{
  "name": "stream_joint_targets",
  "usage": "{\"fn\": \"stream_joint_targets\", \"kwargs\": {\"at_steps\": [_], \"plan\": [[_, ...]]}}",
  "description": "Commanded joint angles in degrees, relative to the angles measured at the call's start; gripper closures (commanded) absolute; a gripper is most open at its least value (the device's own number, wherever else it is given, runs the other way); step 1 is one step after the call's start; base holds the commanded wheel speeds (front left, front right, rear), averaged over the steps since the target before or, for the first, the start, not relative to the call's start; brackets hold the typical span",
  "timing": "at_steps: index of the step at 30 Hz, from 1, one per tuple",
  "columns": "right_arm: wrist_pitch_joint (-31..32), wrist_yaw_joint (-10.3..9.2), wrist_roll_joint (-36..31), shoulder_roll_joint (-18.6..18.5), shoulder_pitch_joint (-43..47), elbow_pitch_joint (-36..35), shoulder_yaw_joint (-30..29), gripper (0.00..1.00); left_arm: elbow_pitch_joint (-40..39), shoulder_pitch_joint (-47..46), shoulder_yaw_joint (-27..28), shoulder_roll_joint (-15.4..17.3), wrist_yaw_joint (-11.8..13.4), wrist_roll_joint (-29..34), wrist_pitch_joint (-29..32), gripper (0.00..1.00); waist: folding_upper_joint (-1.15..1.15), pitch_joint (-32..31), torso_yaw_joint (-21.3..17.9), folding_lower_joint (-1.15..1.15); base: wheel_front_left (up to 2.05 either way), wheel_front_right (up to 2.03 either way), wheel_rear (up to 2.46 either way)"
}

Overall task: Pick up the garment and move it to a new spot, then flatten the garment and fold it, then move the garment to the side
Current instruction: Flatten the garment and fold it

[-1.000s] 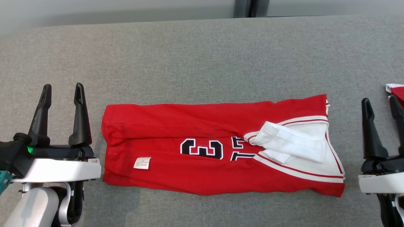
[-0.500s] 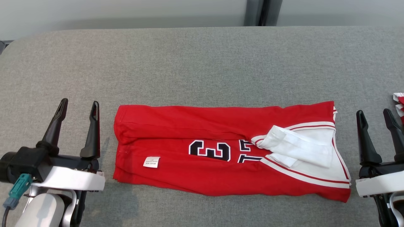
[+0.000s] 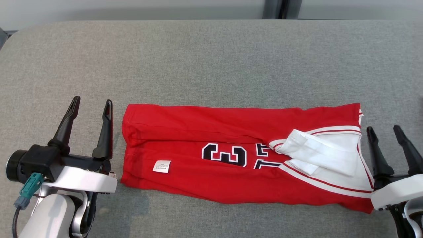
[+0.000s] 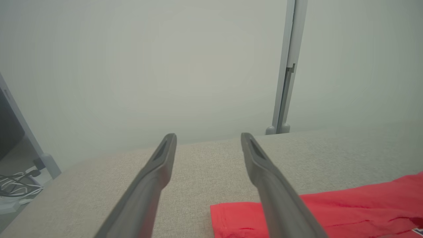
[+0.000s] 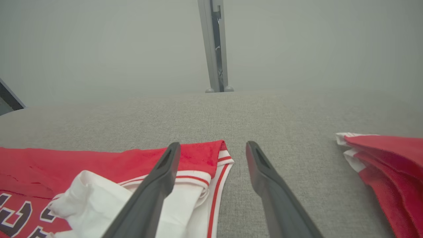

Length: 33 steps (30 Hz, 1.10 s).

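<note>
A red garment (image 3: 211, 132) with white trim and black numerals lies folded into a long strip across the grey table (image 3: 211, 59). A white flap is turned over near its right end. My left gripper (image 3: 92, 103) stands open just off the strip's left end, empty. At the right end my right gripper (image 3: 383, 129) is open too, holding nothing. The left wrist view has the garment's red corner (image 4: 330, 211) beside the right finger. In the right wrist view the white-trimmed end (image 5: 205, 172) lies under the left finger.
A second red and white garment (image 5: 390, 172) lies on the table to the right of my right gripper. A pale wall with a grey vertical post (image 3: 281, 8) runs behind the table. Cables (image 4: 16, 185) lie on the floor off the table's left end.
The head camera has shifted, so the whole scene sits further right. The garment lies as before. Both grippers stay open at the two ends.
</note>
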Motion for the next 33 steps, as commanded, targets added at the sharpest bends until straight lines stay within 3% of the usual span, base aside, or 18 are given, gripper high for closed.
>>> {"fn": "stream_joint_targets", "kwargs": {"at_steps": [1,15,16,17,18,25,33], "plan": [[0.4,0.01,0.5,-0.3,-0.4,1.4,0.3,0.00,0.4,-1.1,0.3,-0.3,-0.3,0.5,-0.2,0.00,0.00,0.6,0.3,0.00,0.00,0.00,0.00],[3.3,0.01,5.4,-0.1,-2.6,13.5,8.3,0.00,1.6,-2.2,0.8,-2.6,-2.0,2.4,-0.2,0.00,0.00,2.5,0.6,0.00,0.00,0.00,0.00],[3.5,0.01,5.8,-0.2,-2.6,14.1,9.0,0.20,1.7,-2.4,0.8,-2.8,-2.1,2.6,-0.2,0.00,0.00,2.5,0.6,0.00,0.00,0.00,0.00],[3.6,0.02,6.5,-0.3,-2.8,14.6,9.7,0.55,1.8,-2.4,0.8,-3.0,-2.3,2.4,-0.2,0.00,0.00,2.5,0.6,0.00,0.00,0.00,0.00],[3.4,0.01,7.2,-0.4,-2.9,14.8,10.2,1.00,1.8,-2.5,1.0,-2.9,-2.5,2.8,-0.2,0.00,0.00,2.6,0.5,0.00,0.00,0.00,0.00],[-1.1,-0.06,9.4,-3.0,-3.2,13.7,8.8,1.00,2.2,-1.8,1.8,-3.6,-3.0,3.3,-0.2,0.00,0.00,2.2,-0.4,0.00,0.00,0.00,0.00],[-3.5,-0.02,9.1,-6.8,-0.8,11.5,1.1,1.00,2.4,-1.0,2.5,-3.9,-3.5,3.9,-0.2,0.00,0.00,1.2,-2.2,0.00,0.00,0.00,0.00]]}}
